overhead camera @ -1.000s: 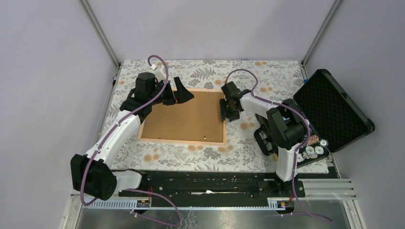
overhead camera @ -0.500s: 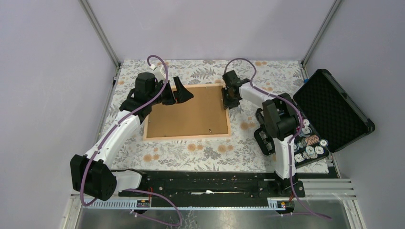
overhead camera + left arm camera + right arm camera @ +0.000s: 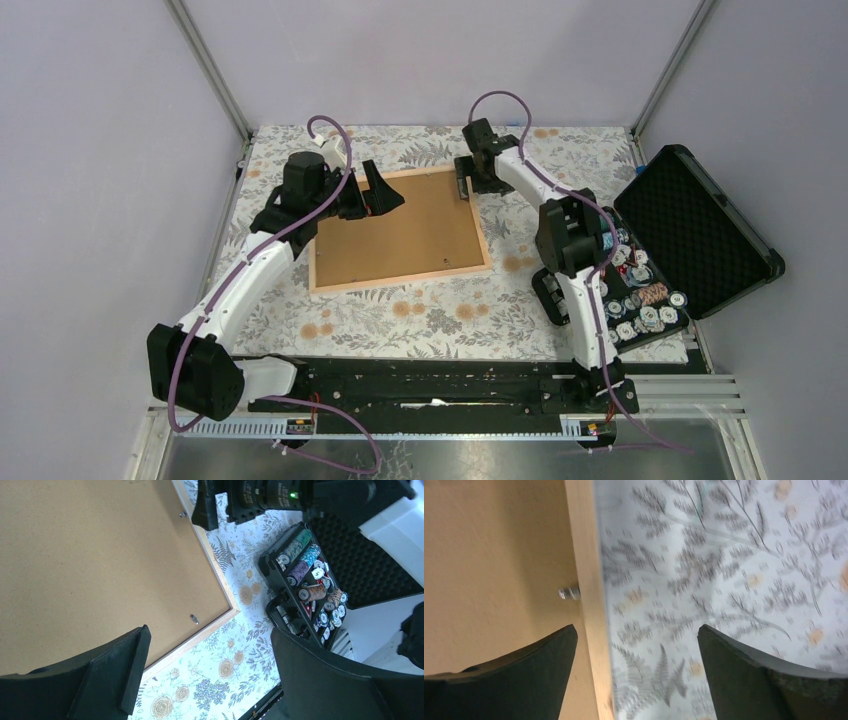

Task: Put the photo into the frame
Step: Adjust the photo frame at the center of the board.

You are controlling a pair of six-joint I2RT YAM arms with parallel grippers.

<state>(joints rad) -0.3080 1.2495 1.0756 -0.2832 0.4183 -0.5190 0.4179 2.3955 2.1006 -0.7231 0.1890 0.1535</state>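
The light wood frame (image 3: 402, 281) lies back side up on the floral cloth, slightly turned. Inside it the photo (image 3: 400, 232) shows only its plain brown board back; the print side is hidden. My left gripper (image 3: 385, 195) is open and empty above the frame's far left part. In the left wrist view it (image 3: 209, 645) hovers over the board (image 3: 90, 555) and the frame's rail (image 3: 215, 580). My right gripper (image 3: 463, 185) is open at the frame's far right corner. In the right wrist view its open jaws (image 3: 636, 630) straddle the rail (image 3: 586, 580) beside the board (image 3: 494, 555).
An open black foam-lined case (image 3: 700, 230) stands at the right, with a tray of poker chips (image 3: 630, 300) in front of it, also in the left wrist view (image 3: 305, 585). A small metal tab (image 3: 568, 593) sits on the board by the rail. Enclosure walls surround the table.
The right gripper has moved along the frame's right rail to its far right corner. The frame with the board has shifted and turned counter-clockwise. The left arm has stayed put.
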